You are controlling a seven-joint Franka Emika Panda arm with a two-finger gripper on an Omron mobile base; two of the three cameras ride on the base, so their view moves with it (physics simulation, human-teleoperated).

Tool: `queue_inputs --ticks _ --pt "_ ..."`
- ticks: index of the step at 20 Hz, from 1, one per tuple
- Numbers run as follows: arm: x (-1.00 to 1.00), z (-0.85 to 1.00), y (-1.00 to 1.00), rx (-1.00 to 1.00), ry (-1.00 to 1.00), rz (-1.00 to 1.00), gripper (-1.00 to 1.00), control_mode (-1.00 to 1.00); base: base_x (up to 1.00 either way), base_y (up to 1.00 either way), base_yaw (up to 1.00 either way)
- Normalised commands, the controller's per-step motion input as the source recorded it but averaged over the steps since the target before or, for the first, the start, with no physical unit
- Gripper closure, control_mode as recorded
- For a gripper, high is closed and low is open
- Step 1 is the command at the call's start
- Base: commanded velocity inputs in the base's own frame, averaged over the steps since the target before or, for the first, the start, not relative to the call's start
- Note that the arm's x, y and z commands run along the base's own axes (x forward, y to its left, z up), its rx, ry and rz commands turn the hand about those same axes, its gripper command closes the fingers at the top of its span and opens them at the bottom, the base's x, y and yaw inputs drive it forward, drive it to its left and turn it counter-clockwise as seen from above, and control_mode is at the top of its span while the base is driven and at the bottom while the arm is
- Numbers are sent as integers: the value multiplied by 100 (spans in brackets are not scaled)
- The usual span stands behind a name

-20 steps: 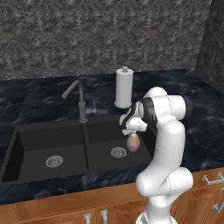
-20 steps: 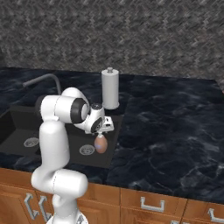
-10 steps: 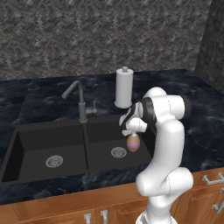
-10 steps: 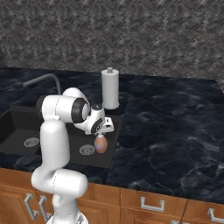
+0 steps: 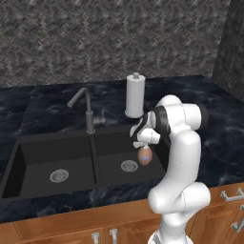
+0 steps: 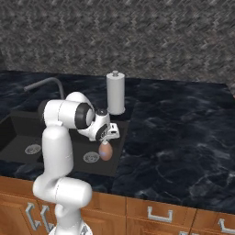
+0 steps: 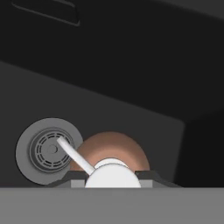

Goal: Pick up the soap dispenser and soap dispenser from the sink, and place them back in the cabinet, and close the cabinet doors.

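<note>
Peach-orange soap dispenser [image 5: 145, 156] hangs under your claw [image 5: 143, 146] above the right basin of the sink [image 5: 28, 157], beside the drain [image 7: 49, 150]. Your claw has its fingers drawn in against the white pump [image 7: 113, 173], apparently holding it. Watch that narrow hold: the egg-shaped body could swing or slip free on a fast lift and drop back into the basin.

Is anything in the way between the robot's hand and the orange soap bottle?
No. The gripper is right on the peach-orange soap dispenser, its jaws on either side of the white pump, over the sink.
</note>
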Motion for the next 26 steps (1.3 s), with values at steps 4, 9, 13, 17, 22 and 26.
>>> queue_inputs --ticks 4,9,13,17,22,26 --pt "0 14 0 0 0 0 100 -100 0 0 0" --pt "-2 43 0 0 0 0 100 -100 0 0 0" --pt "-5 45 3 0 0 0 100 -100 0 0 0" --pt "-5 49 2 0 0 0 100 -100 0 0 0" --pt "-9 47 8 0 1 0 100 -100 0 0 0" --pt "-23 46 7 0 1 0 100 -100 0 0 0"
